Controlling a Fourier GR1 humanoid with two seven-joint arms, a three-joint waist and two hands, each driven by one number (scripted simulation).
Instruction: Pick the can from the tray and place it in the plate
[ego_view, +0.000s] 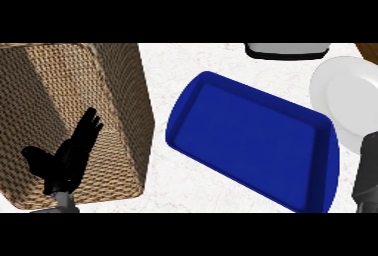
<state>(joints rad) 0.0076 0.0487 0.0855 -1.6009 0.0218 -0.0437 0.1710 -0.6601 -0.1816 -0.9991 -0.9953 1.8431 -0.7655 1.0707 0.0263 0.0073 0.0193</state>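
the blue tray (251, 130) lay bare across the middle of the white counter (170, 65); no can stood on it, nor on the part of the white plate (343, 95) that showed at the right edge, just beside the tray's far right corner. the can itself appeared nowhere in the head view, so where it was could not be told. the right hand (370, 150) showed only as a dark sliver at the right edge, above its grey forearm (367, 187), overlapping the plate's lower rim but clear of the tray's right side. whether it was open, closed or carrying something could not be told, as most of it lay outside the view. the left hand (63, 157) rested open with straight fingers pointing up, low at the left, over the wicker basket (44, 80), holding nothing and taking no part. a grey and black object (286, 50) sat at the top edge, near the plate

judged from this, the pick looked done, since the tray held nothing, and the can was most likely with the right hand beyond the edge of the view. the placing could not be confirmed: the visible plate surface was bare, so setting the can down on it and letting go probably remained, unless it stood on the hidden part of the plate
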